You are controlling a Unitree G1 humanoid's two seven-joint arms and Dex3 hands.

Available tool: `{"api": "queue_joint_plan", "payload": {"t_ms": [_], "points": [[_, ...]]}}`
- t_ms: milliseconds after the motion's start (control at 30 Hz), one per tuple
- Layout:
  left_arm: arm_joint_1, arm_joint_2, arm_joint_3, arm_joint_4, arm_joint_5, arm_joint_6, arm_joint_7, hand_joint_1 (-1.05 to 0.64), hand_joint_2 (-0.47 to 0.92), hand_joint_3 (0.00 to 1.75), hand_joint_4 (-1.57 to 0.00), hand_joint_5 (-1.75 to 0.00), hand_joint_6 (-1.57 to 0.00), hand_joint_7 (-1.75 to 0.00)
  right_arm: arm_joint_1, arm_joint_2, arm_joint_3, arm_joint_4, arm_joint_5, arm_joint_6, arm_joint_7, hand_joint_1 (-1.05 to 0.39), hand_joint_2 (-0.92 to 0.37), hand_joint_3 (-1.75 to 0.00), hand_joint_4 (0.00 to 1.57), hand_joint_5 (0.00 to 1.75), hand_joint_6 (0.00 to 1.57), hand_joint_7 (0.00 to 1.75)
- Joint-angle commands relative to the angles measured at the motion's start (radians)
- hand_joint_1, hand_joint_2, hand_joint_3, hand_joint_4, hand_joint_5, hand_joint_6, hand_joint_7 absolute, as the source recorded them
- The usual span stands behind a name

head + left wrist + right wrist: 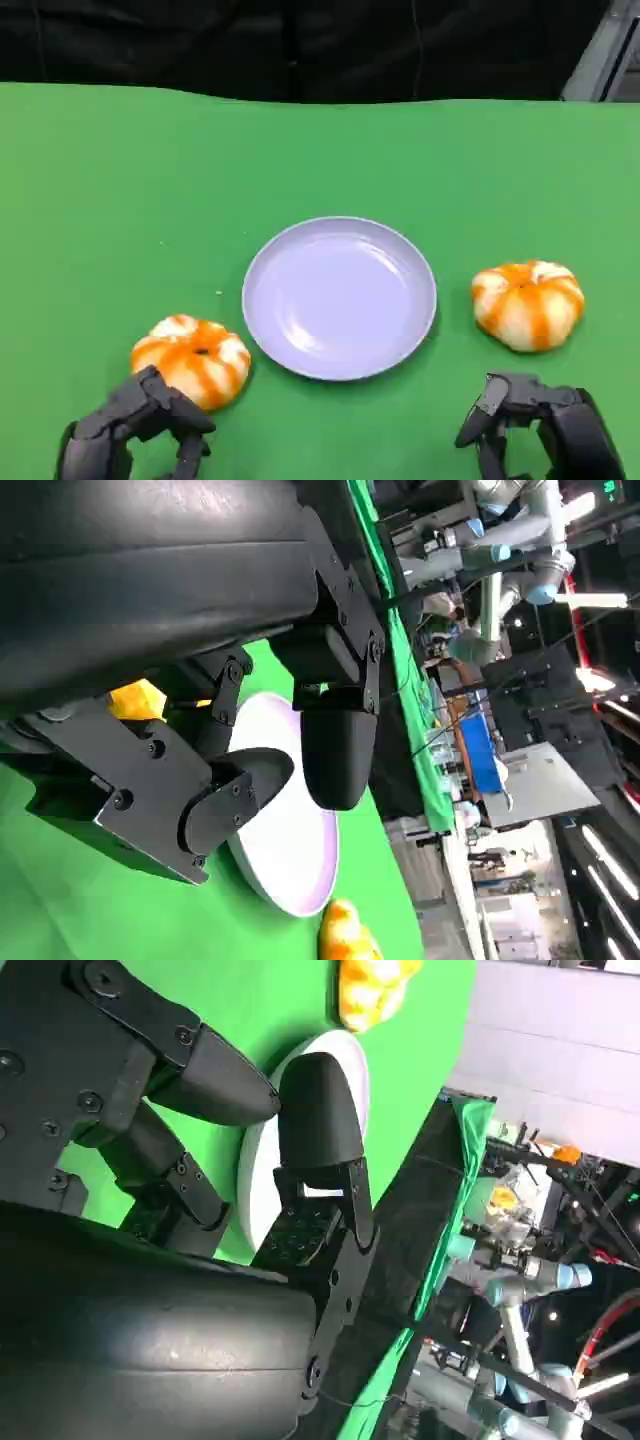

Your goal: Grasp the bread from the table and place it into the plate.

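Two round orange-and-white striped breads lie on the green table, one on each side of an empty lilac plate. The left bread sits just beyond my left hand, whose fingers are apart and hold nothing. The right bread lies a short way beyond my right hand, which is also empty. In the left wrist view, the near bread peeks out behind the fingers, with the plate and the other bread farther off. The right wrist view shows the plate and one bread.
The green table runs back to a dark curtain along its far edge. The wrist views show robot arms and lab equipment past the table's end.
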Motion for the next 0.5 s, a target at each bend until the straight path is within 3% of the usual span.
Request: {"api": "queue_joint_plan", "payload": {"t_ms": [33, 500], "points": [[0.015, 0.009, 0.008, -0.018, -0.001, -0.006, -0.002, -0.06, 0.52, 1.11, -0.8, -1.56, -0.8, -1.33, 0.015, -0.013, -0.005, -0.013, 0.016, 0.001, 0.005, -0.23, -0.04, -1.7, 1.22, 1.58, 1.13, 1.3], [0.02, 0.008, 0.007, -0.023, -0.01, 0.001, -0.006, -0.07, 0.52, 1.12, -0.8, -1.56, -0.8, -1.33, 0.024, -0.014, -0.007, -0.024, -0.002, 0.004, -0.005, -0.23, -0.03, -1.71, 1.24, 1.59, 1.13, 1.31]]}}
